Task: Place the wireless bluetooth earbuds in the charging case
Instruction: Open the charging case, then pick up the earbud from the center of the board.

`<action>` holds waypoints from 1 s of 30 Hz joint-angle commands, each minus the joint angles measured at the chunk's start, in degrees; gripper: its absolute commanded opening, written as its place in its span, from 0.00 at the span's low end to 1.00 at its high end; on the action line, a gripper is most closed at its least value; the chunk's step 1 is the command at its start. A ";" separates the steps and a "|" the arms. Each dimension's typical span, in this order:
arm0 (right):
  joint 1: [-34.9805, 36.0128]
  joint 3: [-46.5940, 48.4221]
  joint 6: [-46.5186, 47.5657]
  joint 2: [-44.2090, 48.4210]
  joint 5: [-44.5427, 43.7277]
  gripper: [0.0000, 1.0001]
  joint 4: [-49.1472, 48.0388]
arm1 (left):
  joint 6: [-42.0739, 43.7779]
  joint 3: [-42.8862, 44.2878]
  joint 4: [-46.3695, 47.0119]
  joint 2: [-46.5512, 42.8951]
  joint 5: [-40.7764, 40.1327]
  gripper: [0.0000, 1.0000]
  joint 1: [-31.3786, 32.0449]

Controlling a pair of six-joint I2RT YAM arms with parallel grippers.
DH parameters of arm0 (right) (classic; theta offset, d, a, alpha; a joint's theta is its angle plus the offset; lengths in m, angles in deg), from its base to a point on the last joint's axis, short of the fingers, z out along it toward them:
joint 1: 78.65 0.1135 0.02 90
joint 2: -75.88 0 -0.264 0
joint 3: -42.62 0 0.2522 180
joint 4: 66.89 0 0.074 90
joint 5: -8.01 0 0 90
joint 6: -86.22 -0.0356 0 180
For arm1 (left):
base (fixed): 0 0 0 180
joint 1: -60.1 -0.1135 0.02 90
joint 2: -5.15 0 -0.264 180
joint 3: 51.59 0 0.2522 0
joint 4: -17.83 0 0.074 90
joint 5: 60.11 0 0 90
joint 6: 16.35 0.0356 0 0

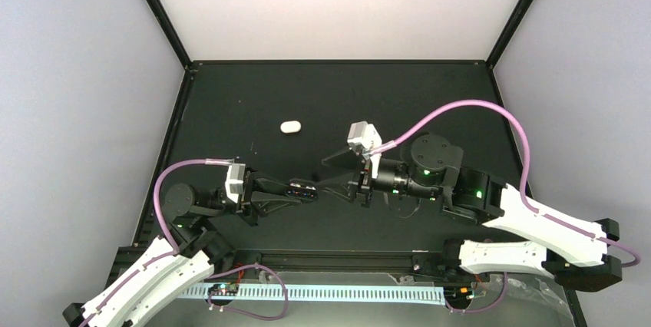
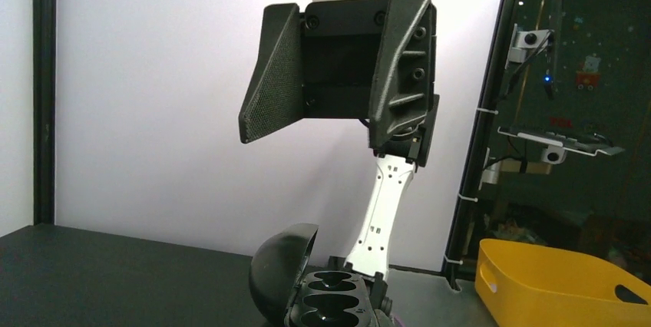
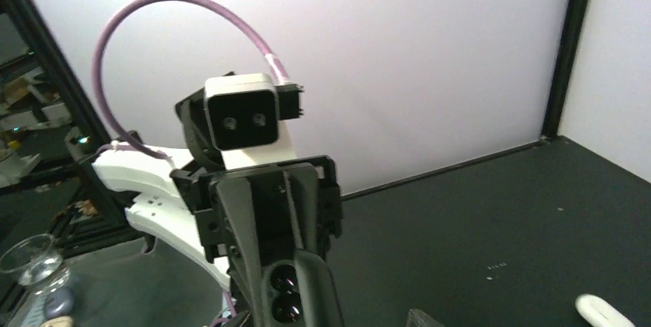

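My left gripper (image 1: pixel 303 191) is shut on an open black charging case (image 1: pixel 305 189), holding it off the mat. In the left wrist view the case (image 2: pixel 334 300) shows its lid (image 2: pixel 280 273) swung left and two dark glossy wells. I cannot tell if black buds sit in them. My right gripper (image 1: pixel 332 169) is open and empty, just right of the case and facing it; the left wrist view shows it (image 2: pixel 315 135) above the case with jaws wide apart. The right wrist view shows the case (image 3: pixel 295 296) in the left gripper. No loose earbuds are in view.
A closed white pill-shaped case (image 1: pixel 289 127) lies on the black mat behind the grippers and also shows in the right wrist view (image 3: pixel 606 312). A yellow bin (image 2: pixel 553 285) and a glass jar (image 3: pixel 31 262) stand off the table. Black frame posts edge the mat.
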 commanded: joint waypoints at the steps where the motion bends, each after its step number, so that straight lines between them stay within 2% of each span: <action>1: -0.35 -3.94 -1.79 3.55 -10.21 0.52 -2.44 | 1.35 0.54 -1.06 -1.17 -1.13 0.02 0.37; 4: -5.07 -8.08 -5.25 4.57 -17.26 0.52 -2.10 | 1.67 0.59 -2.82 -2.25 -1.53 0.02 0.40; 9: -19.03 -21.48 -15.19 4.05 -13.32 0.50 -6.73 | 2.14 0.09 -6.98 -5.55 -2.65 0.02 0.40; 13: -23.89 -26.80 -18.56 -3.16 -11.18 0.48 -10.63 | 2.57 -0.86 -9.55 -8.33 -3.73 0.02 0.41; 16: -25.36 -27.99 -19.84 -9.33 -10.30 0.46 -14.73 | 3.10 -1.17 -11.13 -9.48 -4.25 0.02 0.39; 20: -25.05 -24.13 -19.59 -19.31 -1.31 0.43 -17.99 | 4.16 -1.08 -13.39 -10.47 -4.76 0.02 0.43; 24: -22.14 -18.91 -17.91 -30.21 3.14 0.41 -17.10 | 4.51 -1.58 -13.79 -11.24 -4.94 0.02 0.37; 30: -20.10 -12.86 -15.75 -41.28 5.69 0.40 -16.73 | 4.30 -2.12 -14.06 -11.90 -4.80 0.02 0.41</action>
